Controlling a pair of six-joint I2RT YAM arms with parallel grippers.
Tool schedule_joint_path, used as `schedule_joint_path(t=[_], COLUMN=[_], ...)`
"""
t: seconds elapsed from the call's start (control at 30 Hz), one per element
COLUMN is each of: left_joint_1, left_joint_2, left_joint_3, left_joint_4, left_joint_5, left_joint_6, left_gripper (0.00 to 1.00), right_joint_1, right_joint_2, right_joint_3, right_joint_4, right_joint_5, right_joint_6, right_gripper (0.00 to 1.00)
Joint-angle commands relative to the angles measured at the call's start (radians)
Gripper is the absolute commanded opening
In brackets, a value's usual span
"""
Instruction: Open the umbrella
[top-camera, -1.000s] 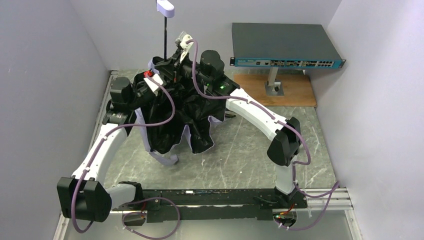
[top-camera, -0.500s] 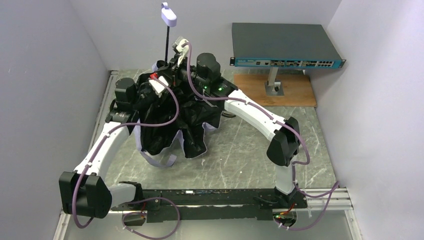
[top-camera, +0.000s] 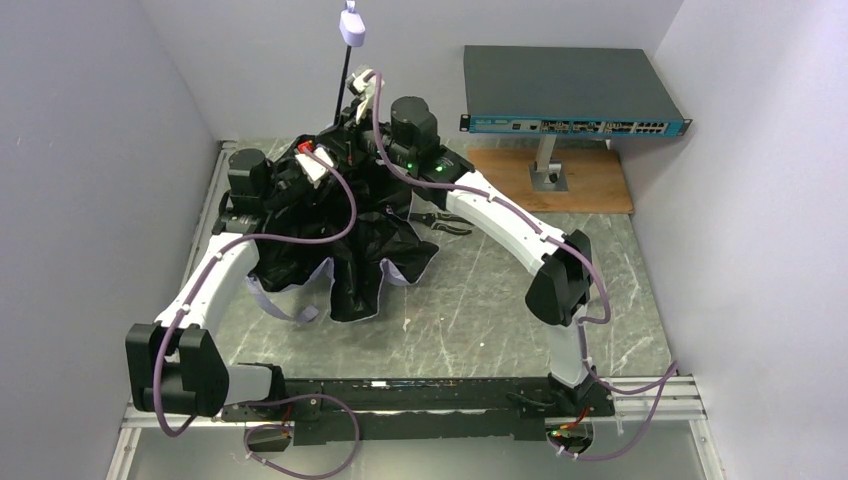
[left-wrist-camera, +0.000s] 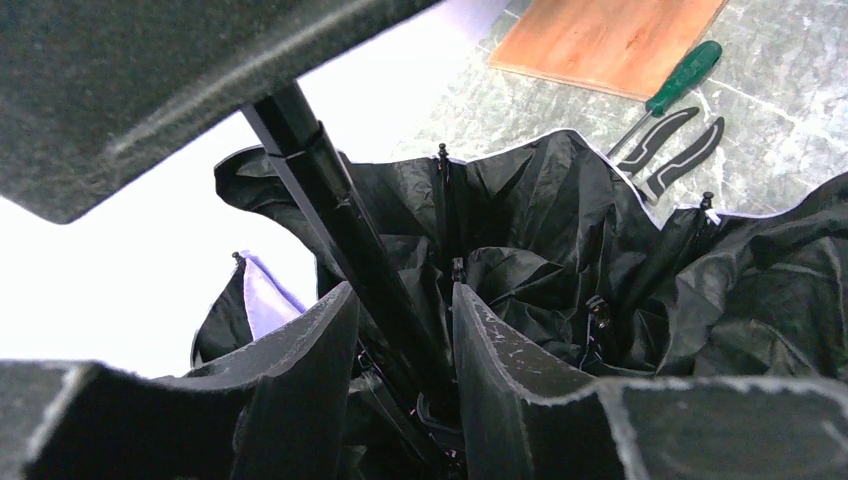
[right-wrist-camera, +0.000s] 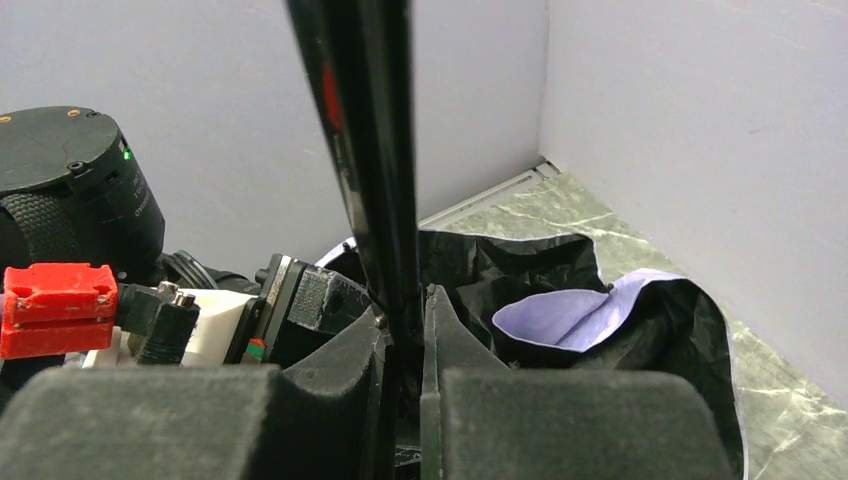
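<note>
The umbrella (top-camera: 345, 240) stands handle up at the back left. Its black lining hangs crumpled and half spread, with pale lilac fabric at the edges. The thin black shaft (top-camera: 343, 95) rises to the small lilac handle (top-camera: 351, 25). My left gripper (top-camera: 318, 160) is part open around the shaft low down, near the runner; in the left wrist view (left-wrist-camera: 405, 295) the shaft (left-wrist-camera: 340, 220) runs between its fingers. My right gripper (top-camera: 350, 125) is shut on the shaft just above; in the right wrist view (right-wrist-camera: 407, 305) the shaft (right-wrist-camera: 365, 130) is pinched between the pads.
A network switch (top-camera: 570, 90) stands on a post over a wooden board (top-camera: 560, 180) at the back right. Black pliers (top-camera: 440, 220) lie beside the canopy, next to a green screwdriver (left-wrist-camera: 680, 85). Walls close in on the left, back and right.
Both grippers have shifted with the shaft, which now leans right with the handle further right. The canopy has swung left and hangs lower and wider.
</note>
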Motion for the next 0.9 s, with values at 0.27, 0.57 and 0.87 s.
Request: schedule_joint_path(t=[0.27,0.57,0.87], left_joint_1=[0.079,0.141,0.168], left_joint_2=[0.13,0.162,0.177], left_joint_3=[-0.049,-0.083,-0.099], left_joint_4=[-0.209,-0.217,-0.222], left_joint_5=[-0.075,-0.107,-0.12], left_joint_6=[0.097,0.138,0.152], left_gripper=[0.51,0.51,0.51], right_joint_1=[-0.003,-0.002,-0.005], right_joint_2=[-0.132,-0.15,-0.169], right_joint_3=[0.204,0.205,0.178], right_joint_4=[0.315,0.307,0.313], right_joint_5=[-0.032,-0.013,-0.008], right_joint_6=[0.105,0.081,0.07], right_gripper=[0.0,0.0,0.0])
